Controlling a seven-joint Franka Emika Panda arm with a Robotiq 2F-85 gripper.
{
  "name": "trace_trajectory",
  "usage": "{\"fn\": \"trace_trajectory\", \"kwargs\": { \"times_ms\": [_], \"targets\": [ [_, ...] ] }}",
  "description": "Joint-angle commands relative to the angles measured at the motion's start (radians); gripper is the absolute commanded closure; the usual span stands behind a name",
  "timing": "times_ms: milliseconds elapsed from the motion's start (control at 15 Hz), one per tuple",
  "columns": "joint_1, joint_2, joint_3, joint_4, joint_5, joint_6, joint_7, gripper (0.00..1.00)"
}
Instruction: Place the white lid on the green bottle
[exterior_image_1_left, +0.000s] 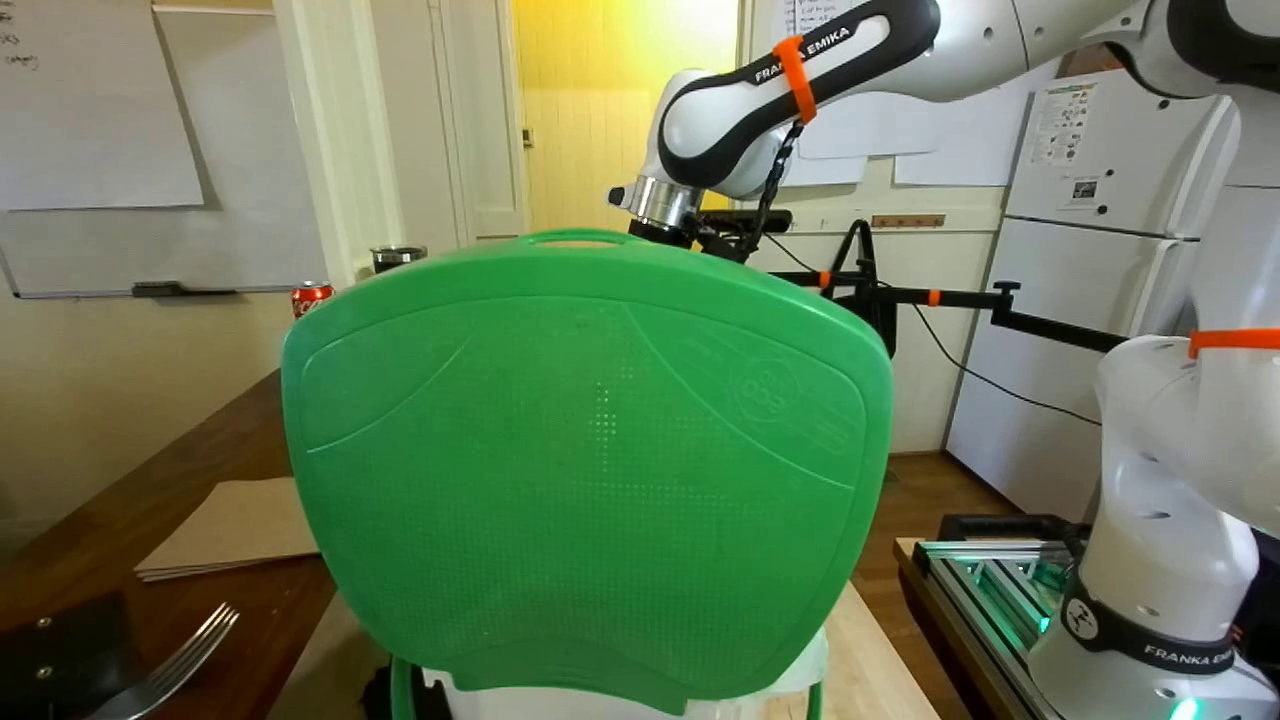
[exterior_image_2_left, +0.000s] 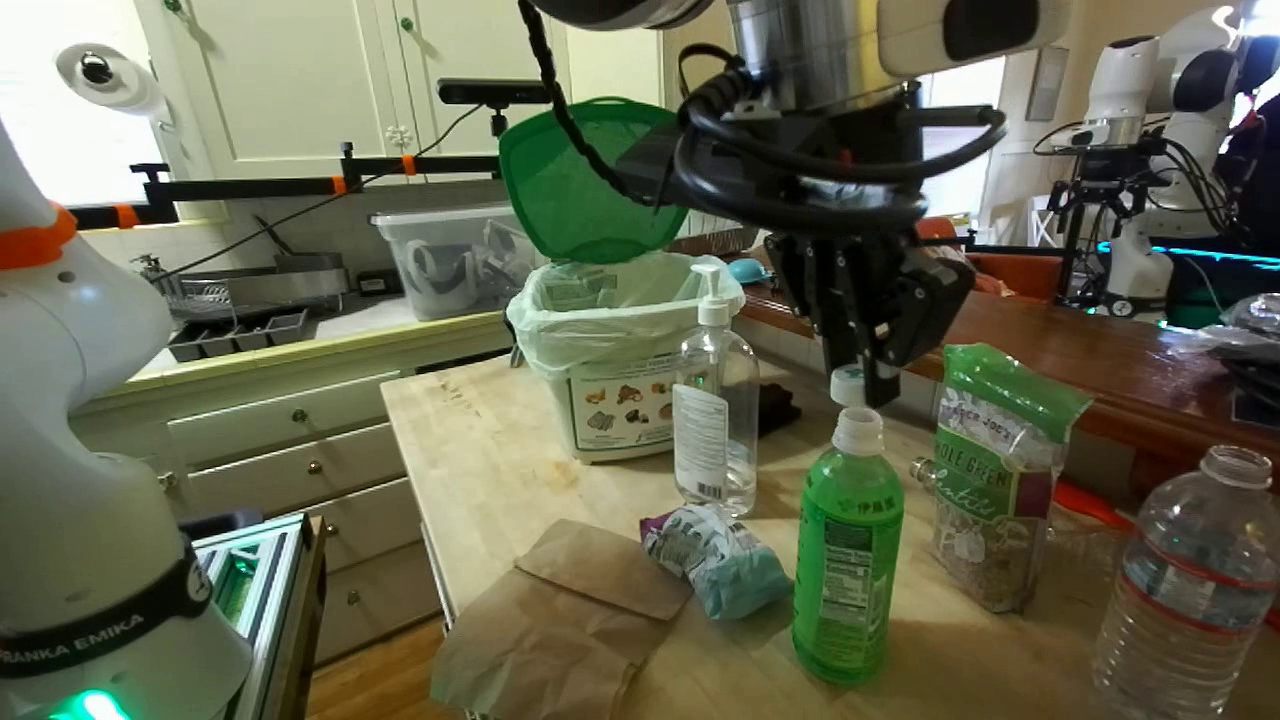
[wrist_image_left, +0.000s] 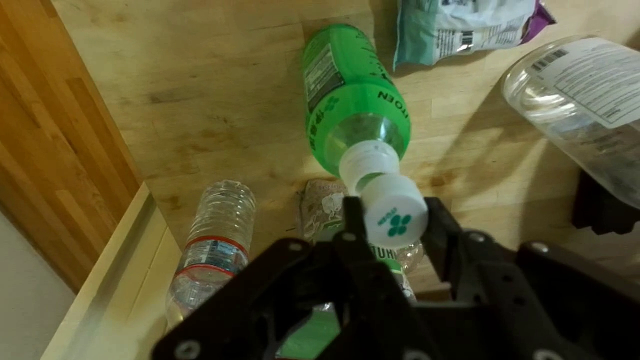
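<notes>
The green bottle (exterior_image_2_left: 848, 575) stands upright and uncapped on the wooden table; it also shows in the wrist view (wrist_image_left: 357, 95). My gripper (exterior_image_2_left: 866, 378) points down above it. In the wrist view, my gripper (wrist_image_left: 395, 206) is shut on the white lid (wrist_image_left: 392, 212), one finger on each side. The white lid (exterior_image_2_left: 848, 385) is just above the bottle's mouth and slightly off to one side, with part of the opening showing in the wrist view. I cannot tell whether lid and neck touch. In an exterior view, a green bin cover (exterior_image_1_left: 590, 470) hides gripper, lid and bottle.
A lentil bag (exterior_image_2_left: 990, 490) and clear water bottle (exterior_image_2_left: 1185, 590) stand beside the green bottle. A pump bottle (exterior_image_2_left: 712, 430), blue-white bag (exterior_image_2_left: 720, 560), brown paper (exterior_image_2_left: 570, 620) and lined bin (exterior_image_2_left: 625, 405) are on its other side.
</notes>
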Motion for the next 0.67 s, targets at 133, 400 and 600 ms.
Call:
{"fn": "trace_trajectory", "kwargs": {
  "times_ms": [133,400,600],
  "targets": [
    [0.002,0.027,-0.002,0.002,-0.012,-0.021,-0.021,0.91],
    [0.0,0.032,-0.002,0.007,-0.01,-0.015,-0.021,0.91],
    [-0.001,0.034,-0.002,0.012,-0.011,-0.016,-0.023,0.91]
  ]
}}
